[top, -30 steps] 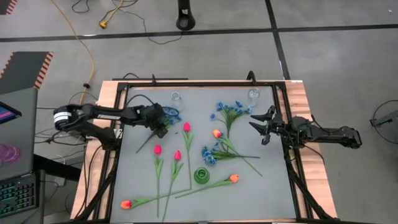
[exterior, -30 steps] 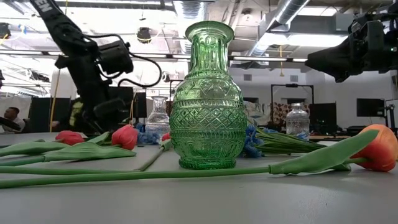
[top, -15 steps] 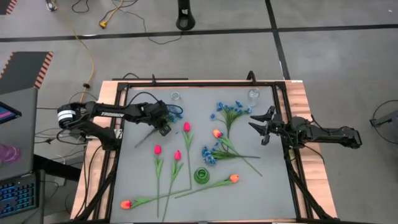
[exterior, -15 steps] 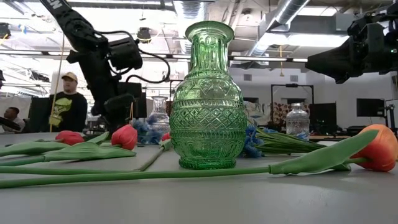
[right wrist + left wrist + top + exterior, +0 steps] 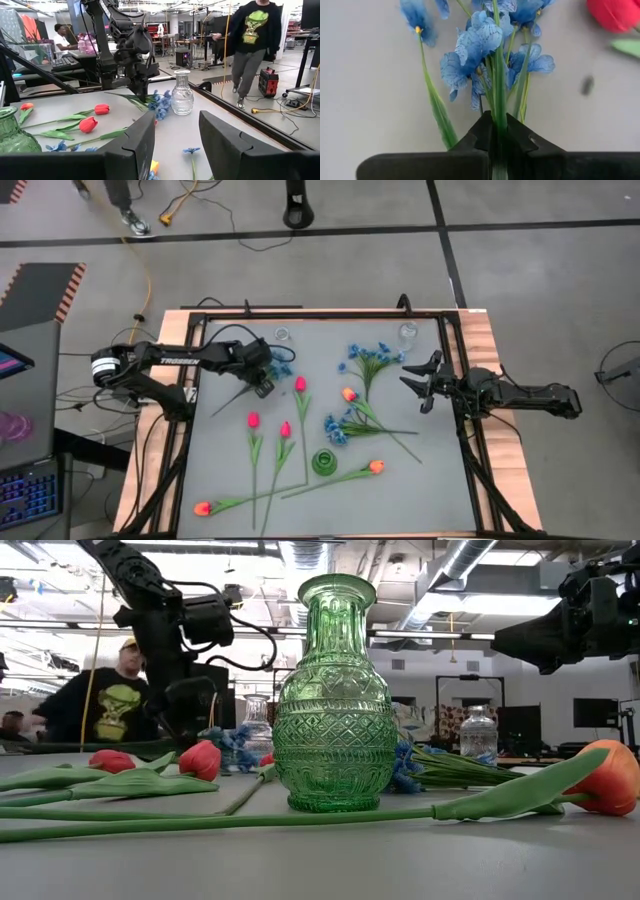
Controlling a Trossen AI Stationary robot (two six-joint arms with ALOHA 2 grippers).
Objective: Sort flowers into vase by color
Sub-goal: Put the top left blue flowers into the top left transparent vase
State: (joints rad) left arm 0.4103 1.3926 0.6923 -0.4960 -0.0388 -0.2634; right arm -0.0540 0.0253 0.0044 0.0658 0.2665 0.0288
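My left gripper [image 5: 262,377] is shut on a bunch of blue flowers [image 5: 280,361] at the table's far left, next to a small clear vase [image 5: 283,335]. The bunch's blossoms [image 5: 482,37] fan out past the fingers. A green vase [image 5: 324,463] stands near the front middle. Pink-red tulips [image 5: 285,429], orange tulips [image 5: 376,467] and two more blue bunches [image 5: 370,360] lie flat on the grey tabletop. My right gripper [image 5: 417,383] hangs open above the table's right edge with nothing between its fingers. My left gripper pinches the bunch's green stems [image 5: 498,117] between its two fingers, just behind the blossoms. The fingers [image 5: 141,92] come from above, pointing down, and lie across the stems. The blossom end [image 5: 225,745] is just off the table; the long stem [image 5: 225,405] trails toward the left front.
A second clear vase [image 5: 407,332] stands at the far right. A black frame [image 5: 320,315] rims the table. A person [image 5: 252,30] walks in the room behind the far side. Bare tabletop lies along the far middle and front right.
My left gripper has shut on the stems of the blue bunch and then risen a little, shifting slightly toward the clear vase. The bunch's blossom end has come up with it. A person has walked through the room behind.
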